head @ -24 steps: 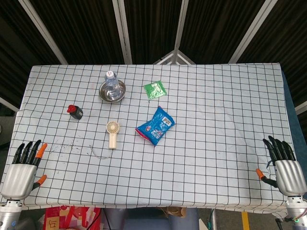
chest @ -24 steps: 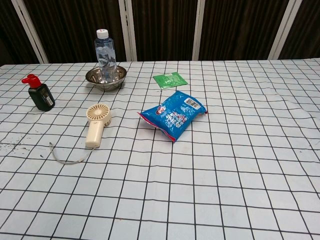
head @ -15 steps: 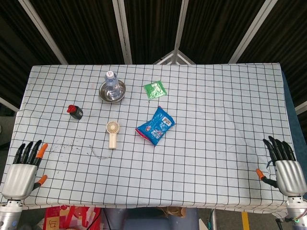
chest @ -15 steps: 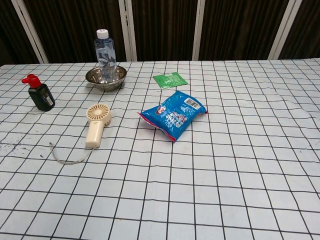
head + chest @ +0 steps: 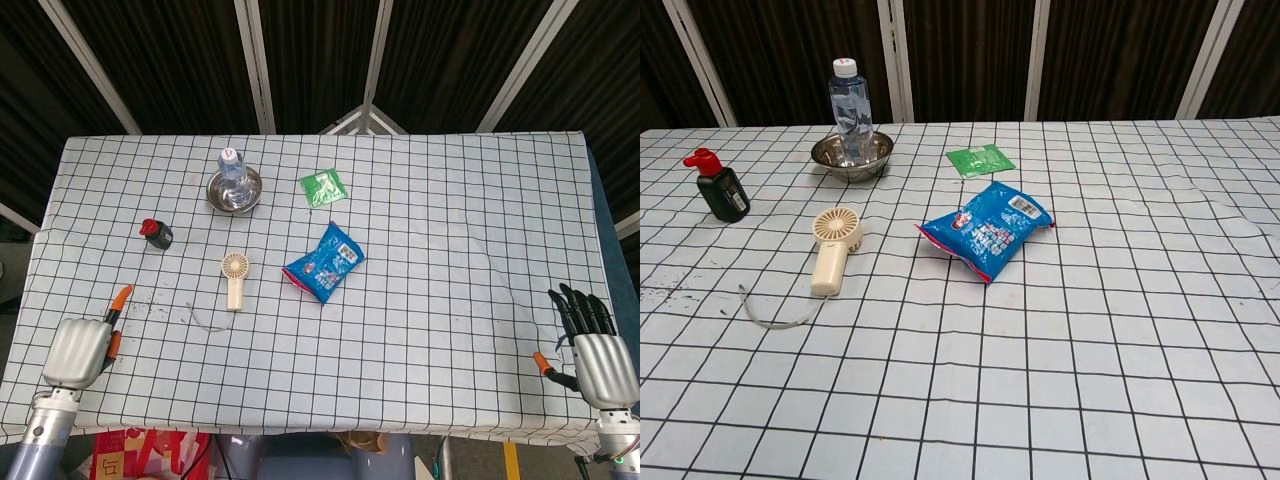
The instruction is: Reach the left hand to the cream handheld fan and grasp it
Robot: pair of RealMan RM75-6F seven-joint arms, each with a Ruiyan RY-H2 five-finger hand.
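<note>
The cream handheld fan lies flat left of centre on the checked counter, long axis running up-down the frame, round head uppermost. The left robot hand sits lower left, empty, well apart; most of its fingers are curled under. The right robot hand rests lower right, fingers apart.

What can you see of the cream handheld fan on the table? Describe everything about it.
The cream handheld fan looks like smooth plastic: a round grilled head above a straight, blocky handle. It lies flat on the checked tablecloth, head pointing away from the robot, left of the blue snack bag. A thin grey cord curls off its handle end. Nothing grips it; the left hand is well short of it.
</note>
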